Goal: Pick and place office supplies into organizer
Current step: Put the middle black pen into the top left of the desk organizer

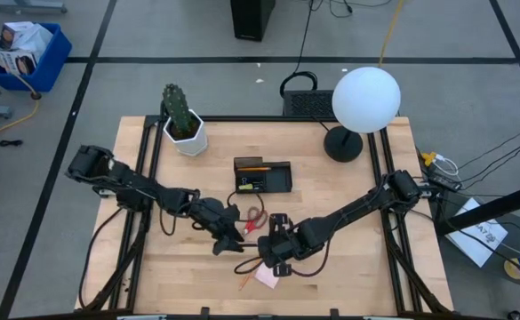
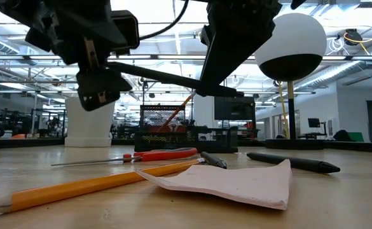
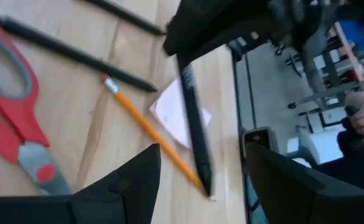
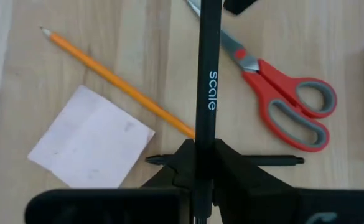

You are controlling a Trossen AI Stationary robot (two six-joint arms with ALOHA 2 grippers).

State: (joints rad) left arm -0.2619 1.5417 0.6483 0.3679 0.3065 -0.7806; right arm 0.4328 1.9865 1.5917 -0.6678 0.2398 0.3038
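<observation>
- Light wooden plank table (image 1: 348,249) carries everything; its near edge is cut off in the high view.
- White globe lamp on a black stem (image 1: 364,100) stands at the far right corner; the low view shows its lower half in dark shadow.
- White hexagonal pot with a green cactus (image 1: 185,133) stands far left; in the low view only the pot shows, partly behind the left arm.
- Low black mesh organizer tray (image 1: 263,176) sits mid-table, far of both arms; contents hard to make out from above, an orange pencil leaning in it shows in the low view.
- Red-handled metal scissors (image 4: 281,93) lie flat beside the left gripper (image 1: 228,238), whose fingers are spread wide and empty, above the table.
- Right gripper (image 1: 279,252) hangs near the front centre, fingers clamped on a black pen (image 4: 207,81) printed "scale", lifted clear of the table.
- Orange wooden pencil (image 4: 116,81) lies beside the pink square sticky-note pad (image 4: 91,140), one corner curled up in the low view.
- Two more thin black pens (image 3: 70,53) lie on the table, mostly hidden by the arms from above.
</observation>
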